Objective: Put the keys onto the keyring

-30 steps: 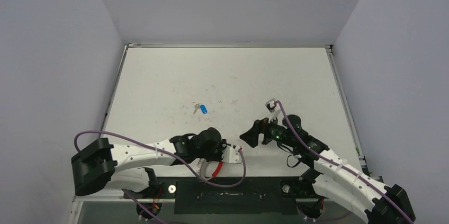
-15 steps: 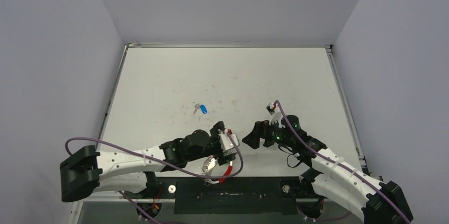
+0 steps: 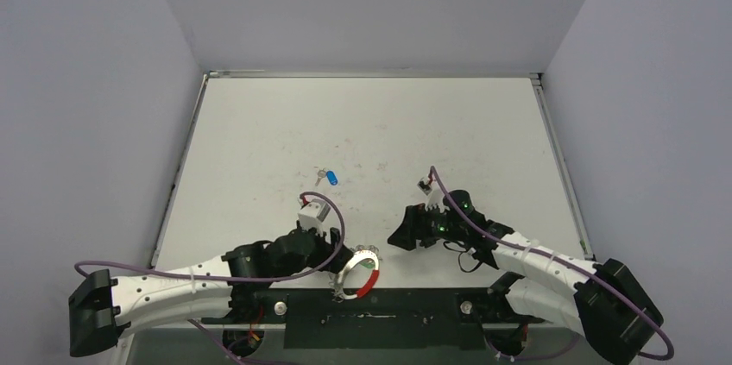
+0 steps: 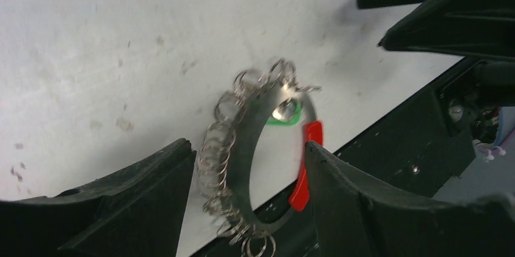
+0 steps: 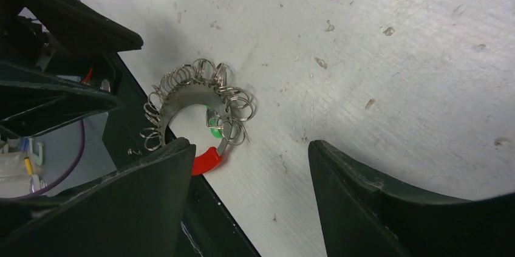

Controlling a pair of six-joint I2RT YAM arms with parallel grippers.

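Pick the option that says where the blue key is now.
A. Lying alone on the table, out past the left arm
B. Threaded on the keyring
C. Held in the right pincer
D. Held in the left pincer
A: the blue key lies on the bare table, well apart from the keyring at the near edge, with nothing gripping it.
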